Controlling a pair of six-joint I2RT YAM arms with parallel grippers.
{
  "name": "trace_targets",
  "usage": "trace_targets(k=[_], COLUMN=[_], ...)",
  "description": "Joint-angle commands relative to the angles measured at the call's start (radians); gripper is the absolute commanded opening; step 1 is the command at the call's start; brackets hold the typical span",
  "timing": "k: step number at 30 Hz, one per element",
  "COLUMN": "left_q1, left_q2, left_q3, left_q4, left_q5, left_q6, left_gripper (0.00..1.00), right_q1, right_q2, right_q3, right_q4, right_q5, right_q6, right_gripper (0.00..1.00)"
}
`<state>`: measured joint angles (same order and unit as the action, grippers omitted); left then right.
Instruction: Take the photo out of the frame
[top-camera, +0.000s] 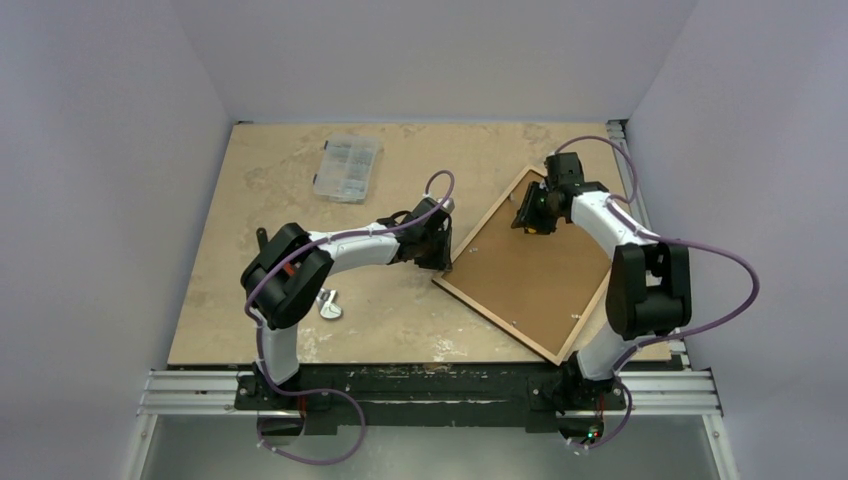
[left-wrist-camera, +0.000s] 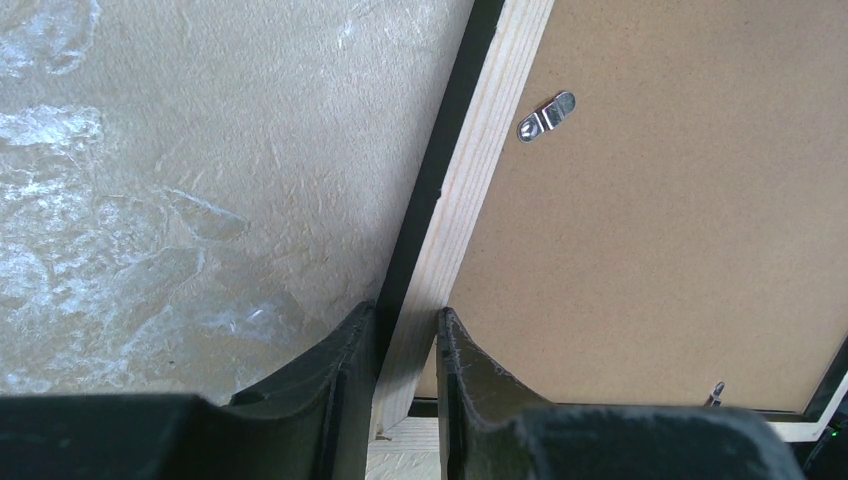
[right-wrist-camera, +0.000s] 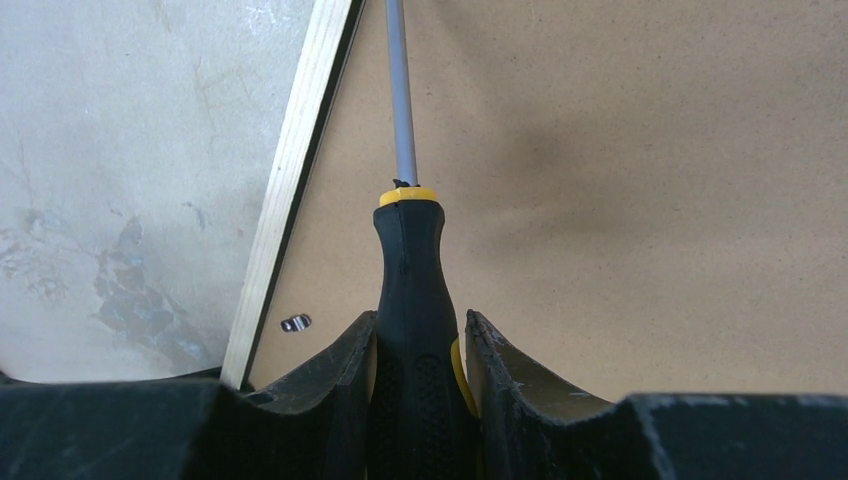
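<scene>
The frame (top-camera: 520, 272) lies face down on the right half of the table, brown backing up, so the photo is hidden. My left gripper (top-camera: 441, 262) sits at the frame's left corner. In the left wrist view it (left-wrist-camera: 405, 325) is shut on the pale wooden edge (left-wrist-camera: 480, 180), one finger outside the black rim and one on the backing side. My right gripper (top-camera: 530, 215) hovers over the frame's far corner, shut on a black-and-yellow screwdriver (right-wrist-camera: 412, 260). Its grey shaft (right-wrist-camera: 402, 100) points across the backing (right-wrist-camera: 620, 200), close to the frame's edge (right-wrist-camera: 290, 180).
Small metal retaining clips (left-wrist-camera: 546, 115) (right-wrist-camera: 295, 322) sit on the backing near the frame's edges. A clear plastic parts box (top-camera: 347, 168) stands at the back left of the table. A small metal piece (top-camera: 328, 306) lies beside the left arm.
</scene>
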<state>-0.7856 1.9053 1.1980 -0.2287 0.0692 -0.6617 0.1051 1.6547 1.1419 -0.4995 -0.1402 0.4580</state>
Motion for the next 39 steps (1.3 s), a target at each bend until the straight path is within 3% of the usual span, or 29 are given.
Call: trace_targets(k=[1, 7, 16, 20, 27, 34, 39], left_q1=[0.003, 0.002, 0.003, 0.002, 0.003, 0.003, 0.002], left_q2=[0.017, 0.014, 0.015, 0.010, -0.010, -0.019, -0.007], left_q3=[-0.015, -0.020, -0.021, -0.023, 0.005, 0.061, 0.086], left_q4=[-0.055, -0.054, -0.050, -0.050, -0.070, -0.107, -0.129], left_q5=[0.007, 0.007, 0.012, 0.012, 0.041, 0.044, 0.045], left_q6=[-0.029, -0.033, -0.043, -0.045, -0.036, -0.002, -0.003], left_gripper=[0.00, 0.00, 0.00, 0.00, 0.00, 0.33, 0.43], right_q1=[-0.013, -0.010, 0.092, 0.084, 0.084, 0.087, 0.087], right_q2=[0.036, 0.091, 0.121, 0.096, -0.119, -0.359, -0.511], right_q3=[0.058, 0.101, 0.229, 0.251, 0.196, 0.007, -0.127], right_q4=[0.016, 0.005, -0.092, -0.103, -0.124, -0.168, -0.180], right_q5=[0.151, 0.212, 0.554, 0.440, 0.341, 0.241, 0.174], right_q6=[0.031, 0.022, -0.011, 0.008, -0.038, -0.079, -0.072], right_gripper=[0.00, 0.00, 0.00, 0.00, 0.00, 0.00, 0.00])
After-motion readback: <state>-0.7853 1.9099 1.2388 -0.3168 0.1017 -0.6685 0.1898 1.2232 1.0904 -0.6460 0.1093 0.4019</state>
